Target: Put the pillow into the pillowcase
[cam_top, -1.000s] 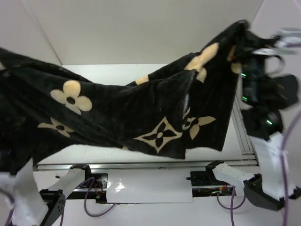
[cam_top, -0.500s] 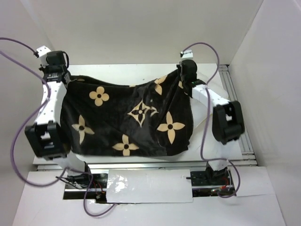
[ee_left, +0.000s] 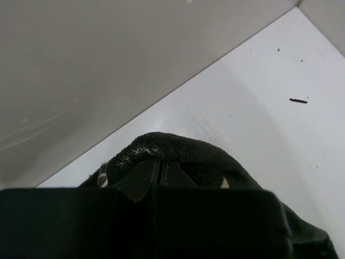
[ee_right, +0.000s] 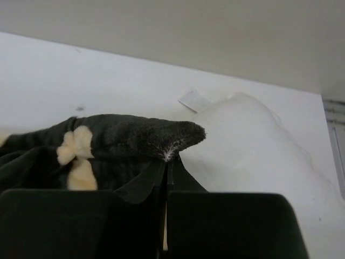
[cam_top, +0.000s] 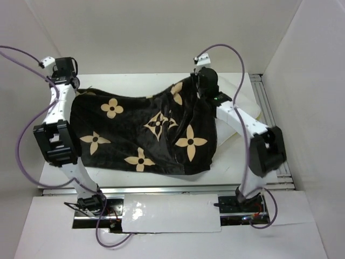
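The black-brown pillowcase (cam_top: 143, 129) with tan flowers lies spread over the table middle. My left gripper (cam_top: 73, 86) is shut on its far left corner (ee_left: 161, 148). My right gripper (cam_top: 202, 86) is shut on its far right corner (ee_right: 161, 140), which is pulled up a little. The white pillow (cam_top: 240, 100) lies at the far right, beside and partly under the right arm; it fills the right of the right wrist view (ee_right: 253, 145). Part of the pillow is hidden by the fabric and the arm.
White walls close the table at the back (cam_top: 161, 32), left and right. A metal rail (cam_top: 269, 108) runs along the right edge. A small white tag (ee_right: 195, 100) lies by the pillow. The table's front edge (cam_top: 161, 189) lies just past the pillowcase.
One second ago the pillowcase hung lifted high and stretched across the view. Both arms have swung down and back, and the fabric now lies on the table; the right gripper shifted left.
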